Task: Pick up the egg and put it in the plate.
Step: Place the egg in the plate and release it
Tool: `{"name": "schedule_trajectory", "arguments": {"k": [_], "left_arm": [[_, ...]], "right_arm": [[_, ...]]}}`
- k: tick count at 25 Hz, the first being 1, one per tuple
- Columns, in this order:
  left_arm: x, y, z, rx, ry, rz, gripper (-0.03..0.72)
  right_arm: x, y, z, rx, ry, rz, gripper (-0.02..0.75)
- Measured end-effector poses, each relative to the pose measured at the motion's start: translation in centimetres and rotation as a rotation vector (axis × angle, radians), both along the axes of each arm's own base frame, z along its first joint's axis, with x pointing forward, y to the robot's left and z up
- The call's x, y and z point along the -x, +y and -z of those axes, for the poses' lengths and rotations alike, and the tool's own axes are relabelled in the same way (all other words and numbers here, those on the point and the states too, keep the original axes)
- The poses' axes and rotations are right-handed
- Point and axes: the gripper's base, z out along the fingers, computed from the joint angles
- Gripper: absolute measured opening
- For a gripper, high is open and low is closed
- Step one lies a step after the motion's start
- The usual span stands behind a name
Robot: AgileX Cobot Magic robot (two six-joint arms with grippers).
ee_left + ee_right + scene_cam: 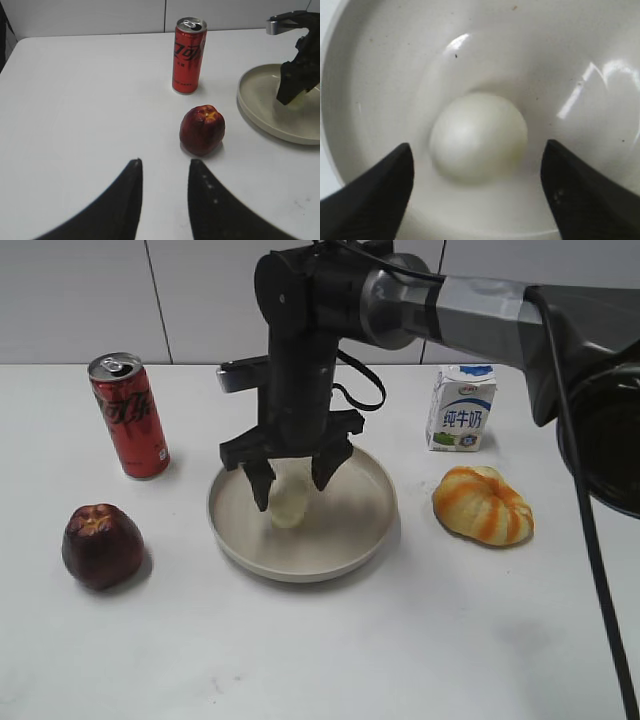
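The pale cream egg lies inside the round beige plate at the table's middle. It also shows in the right wrist view, resting on the plate's floor. My right gripper hangs just above the egg, open, its fingers spread wide on either side and clear of it. My left gripper is open and empty, high over the bare table in front of the apple. The plate's left part shows in the left wrist view, with the right gripper's fingers over it.
A red soda can stands back left, and a dark red apple lies in front of it. A small milk carton stands back right. An orange-striped bun lies right of the plate.
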Motion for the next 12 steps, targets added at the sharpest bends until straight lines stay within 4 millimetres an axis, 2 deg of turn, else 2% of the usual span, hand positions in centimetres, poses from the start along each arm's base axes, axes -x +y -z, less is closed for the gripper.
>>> {"name": "schedule_trajectory", "arguments": {"k": [2,7,9,12], "left_arm": [[0.0,0.0,0.0,0.000,0.000,0.000,0.230],[0.0,0.0,0.0,0.000,0.000,0.000,0.230],[0.0,0.0,0.0,0.000,0.000,0.000,0.230],[0.0,0.0,0.0,0.000,0.000,0.000,0.230]], "right_arm": [[0.0,0.0,0.0,-0.001,0.001,0.000,0.627],[-0.3,-0.4,-0.8,-0.010,-0.013,-0.002,0.638],[-0.8,-1.2,-2.2,-0.029,-0.039,-0.003,0.638],[-2.6,-4.2,-5.9,-0.060,-0.114,0.036,0.638]]}}
